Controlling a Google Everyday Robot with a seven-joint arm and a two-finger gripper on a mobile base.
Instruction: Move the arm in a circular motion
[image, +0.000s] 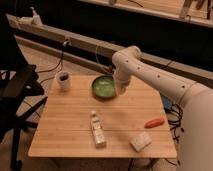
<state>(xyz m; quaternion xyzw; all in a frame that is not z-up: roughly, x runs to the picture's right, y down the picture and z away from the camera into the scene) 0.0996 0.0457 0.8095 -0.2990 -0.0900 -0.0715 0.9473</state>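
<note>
The large white jointed arm (160, 80) reaches from the lower right across the wooden table (70, 125) to an elbow at the back middle. It bends down there. The gripper (120, 90) hangs at the right rim of a green bowl (104, 86), just above the tabletop.
A white cup (63, 80) stands at the back left of the table. A bottle (97, 130) lies at the front middle, a pale sponge (140, 141) at the front right, an orange carrot-like item (154, 122) at the right. A black chair (17, 100) stands left. A rail (75, 42) runs behind.
</note>
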